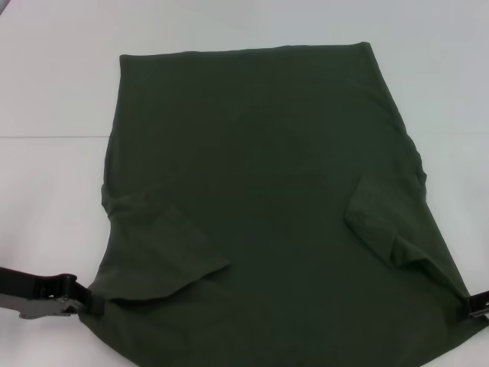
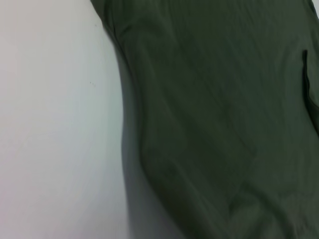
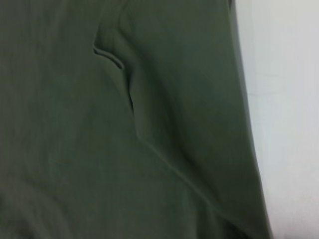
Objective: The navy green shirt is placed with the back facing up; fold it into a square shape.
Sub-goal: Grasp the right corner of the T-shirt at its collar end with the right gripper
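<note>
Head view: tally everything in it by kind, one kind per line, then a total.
Shirts: 1, the navy green shirt, sleeves folded inward.
Tools: 2, the left tool and the right tool, each at a near corner of the shirt.
Tables: 1, the white table.
Total: 4

One navy green shirt [image 1: 260, 199], one white table [image 1: 53, 84], two pincers: left pincer [image 1: 85, 300], right pincer [image 1: 472, 304]

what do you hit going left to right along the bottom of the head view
left gripper at the shirt's left edge → navy green shirt with both sleeves folded inward → right gripper at its right edge, all over the white table
</note>
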`<state>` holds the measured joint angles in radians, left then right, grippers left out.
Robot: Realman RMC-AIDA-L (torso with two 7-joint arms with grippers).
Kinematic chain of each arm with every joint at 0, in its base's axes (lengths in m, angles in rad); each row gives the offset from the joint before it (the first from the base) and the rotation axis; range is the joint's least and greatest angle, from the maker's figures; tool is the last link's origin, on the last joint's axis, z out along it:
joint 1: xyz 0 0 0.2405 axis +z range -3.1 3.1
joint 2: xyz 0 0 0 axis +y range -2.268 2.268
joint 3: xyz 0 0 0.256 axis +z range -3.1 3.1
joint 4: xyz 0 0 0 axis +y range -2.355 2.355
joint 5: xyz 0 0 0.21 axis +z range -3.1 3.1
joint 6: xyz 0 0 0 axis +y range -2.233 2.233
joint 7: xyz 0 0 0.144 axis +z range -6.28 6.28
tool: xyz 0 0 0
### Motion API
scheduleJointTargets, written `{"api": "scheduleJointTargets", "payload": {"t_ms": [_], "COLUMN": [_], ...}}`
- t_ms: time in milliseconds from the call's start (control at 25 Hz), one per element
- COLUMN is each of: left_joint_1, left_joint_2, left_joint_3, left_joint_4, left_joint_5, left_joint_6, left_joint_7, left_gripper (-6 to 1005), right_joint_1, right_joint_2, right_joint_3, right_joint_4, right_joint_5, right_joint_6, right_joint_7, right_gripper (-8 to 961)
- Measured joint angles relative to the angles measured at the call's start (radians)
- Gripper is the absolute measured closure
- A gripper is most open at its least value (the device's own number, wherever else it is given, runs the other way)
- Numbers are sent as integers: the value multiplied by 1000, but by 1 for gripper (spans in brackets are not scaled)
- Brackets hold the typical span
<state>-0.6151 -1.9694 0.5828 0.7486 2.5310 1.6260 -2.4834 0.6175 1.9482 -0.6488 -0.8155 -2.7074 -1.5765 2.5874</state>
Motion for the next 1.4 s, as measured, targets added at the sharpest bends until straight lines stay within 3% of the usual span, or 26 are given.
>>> {"api": "scheduleJointTargets", "payload": {"t_ms": [1400], "left_joint_1": [-3], "left_joint_2": [-4], "left_joint_3": [0], "left_joint_4": [0], "left_joint_5": [0], "left_joint_6": [2], "left_joint_7": [0], "left_gripper": [995], "right_joint_1": [5], "right_joint_2": [6], "right_joint_3": [-22], "right_joint_4": [-1], "right_joint_5": [0], "right_joint_6": [16], "right_joint_7": [0], "right_gripper": [100]}}
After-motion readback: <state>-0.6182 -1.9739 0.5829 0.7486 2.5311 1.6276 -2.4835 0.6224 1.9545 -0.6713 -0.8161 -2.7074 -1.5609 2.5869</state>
